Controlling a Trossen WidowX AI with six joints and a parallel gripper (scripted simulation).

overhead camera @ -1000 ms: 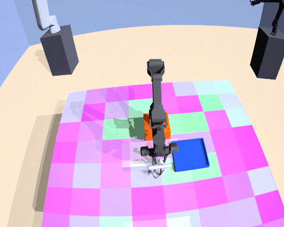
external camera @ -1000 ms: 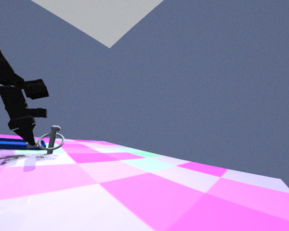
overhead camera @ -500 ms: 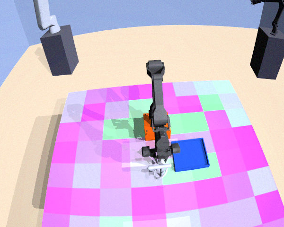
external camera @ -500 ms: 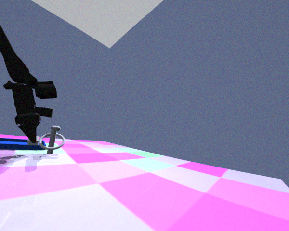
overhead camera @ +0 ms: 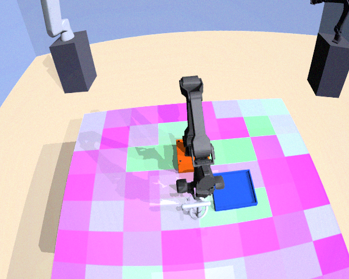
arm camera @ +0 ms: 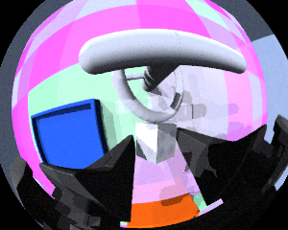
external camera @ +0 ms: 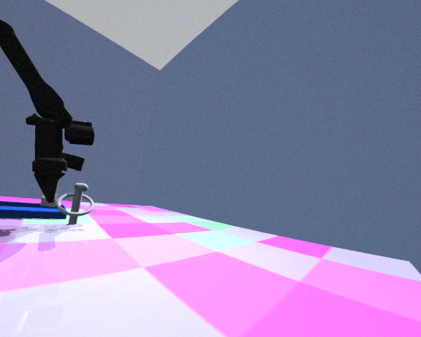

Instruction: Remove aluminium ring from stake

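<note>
Your pincer (overhead camera: 199, 196) (external camera: 50, 201) (arm camera: 155, 136), matte black with tapering, faceted fingers, was clamped on the pale, blocky tab (external camera: 48, 201) (arm camera: 155, 142) of the ring. That smooth, round-sectioned grey ring (overhead camera: 206, 211) (external camera: 92, 205) (arm camera: 151, 116) encircled the stake (external camera: 73, 219) (arm camera: 156, 77), under its cross-bar (overhead camera: 195, 204) (external camera: 81, 187) (arm camera: 163, 45); you had it tilted, with its low side above the stake's foot. The stake was a slim, upright grey cylinder, its bar thick and round-ended. Beside them lay the square-cornered, glossy blue tray (overhead camera: 234, 190) (external camera: 25, 210) (arm camera: 67, 139), its low walls around a flat floor, on a pink, lilac and mint patchwork surface (overhead camera: 141, 246) (external camera: 203, 290) (arm camera: 101, 24). Only the exterior view gave you the ring's height on the stake; the wrist view showed you the tab's flat faces between the fingers. From the top you also saw two dark pedestals (overhead camera: 74, 65) (overhead camera: 329, 68), bearing a white arm (overhead camera: 53, 19) and a black one.
</note>
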